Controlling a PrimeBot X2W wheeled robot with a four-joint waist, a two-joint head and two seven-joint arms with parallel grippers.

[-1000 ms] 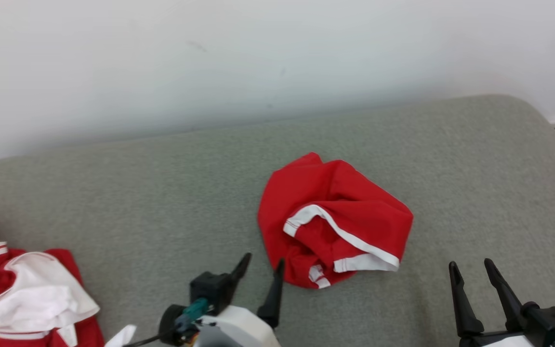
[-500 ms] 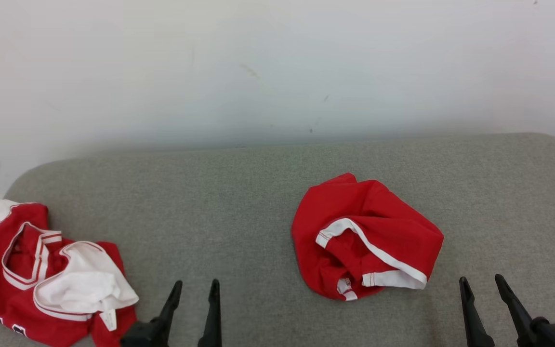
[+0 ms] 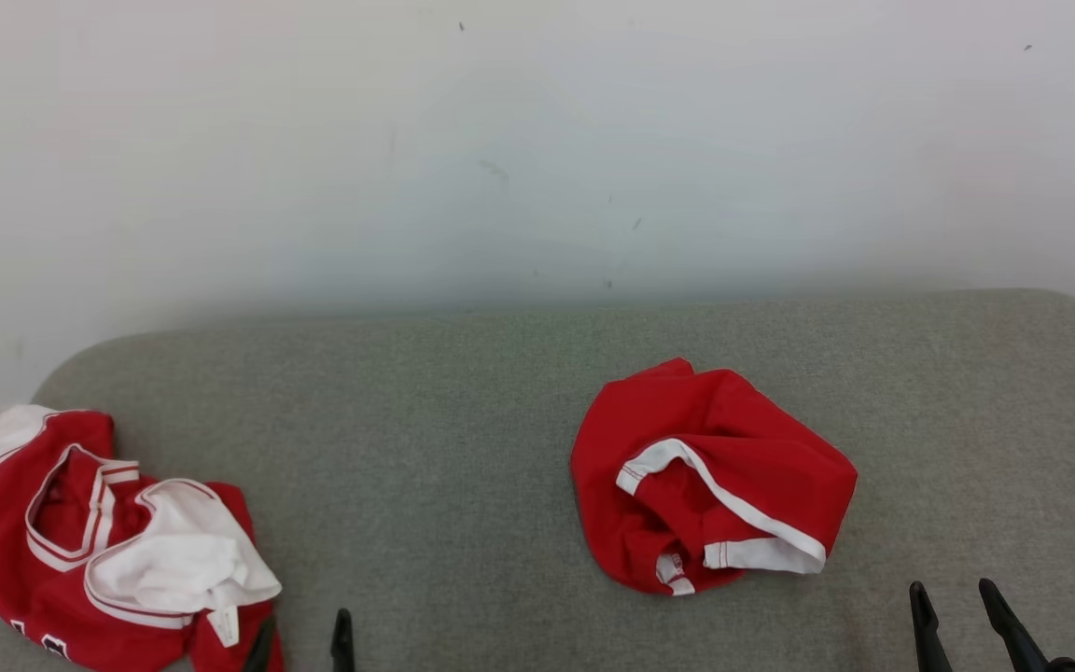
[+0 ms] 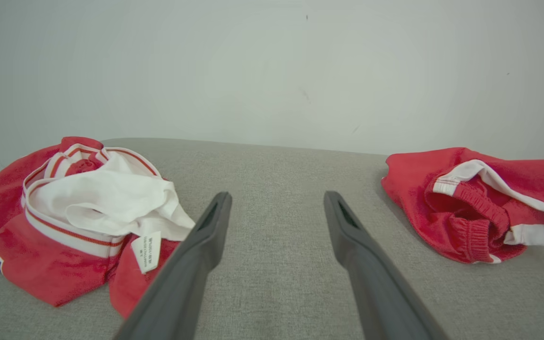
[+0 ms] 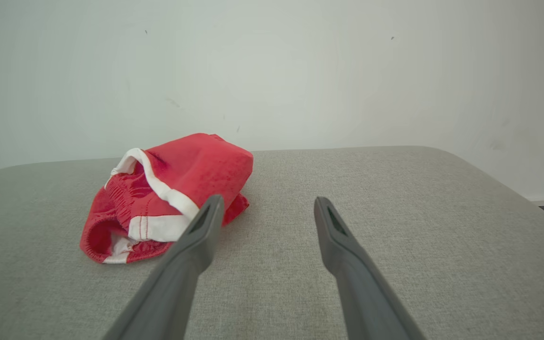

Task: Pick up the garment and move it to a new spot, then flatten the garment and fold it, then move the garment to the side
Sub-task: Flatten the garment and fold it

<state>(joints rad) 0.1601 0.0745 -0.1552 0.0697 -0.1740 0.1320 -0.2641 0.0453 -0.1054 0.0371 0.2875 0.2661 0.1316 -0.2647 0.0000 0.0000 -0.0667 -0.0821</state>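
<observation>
A crumpled red garment [image 3: 715, 476] with white trim, which looks like shorts, lies right of centre on the grey cushion [image 3: 453, 448]. It lies in the left wrist view [image 4: 470, 203] at the right and in the right wrist view [image 5: 173, 189] at the left. My left gripper [image 3: 304, 639] peeks in at the bottom edge, open and empty, well left of the garment. In its own view the left gripper [image 4: 276, 196] points at bare cushion. My right gripper [image 3: 953, 597] stands open and empty at the lower right, just right of the garment, as its own view [image 5: 267, 201] also shows.
A second crumpled garment, a red and white jersey [image 3: 108, 551], lies at the cushion's left end, close to my left fingers [image 4: 191, 264]. A white wall [image 3: 500, 140] stands behind. The cushion rounds off at the right end [image 5: 513, 189].
The head camera has tilted up and turned left, bringing the jersey into full view. My left gripper has drawn back from the red garment's left edge toward the bottom edge. Both stay open.
</observation>
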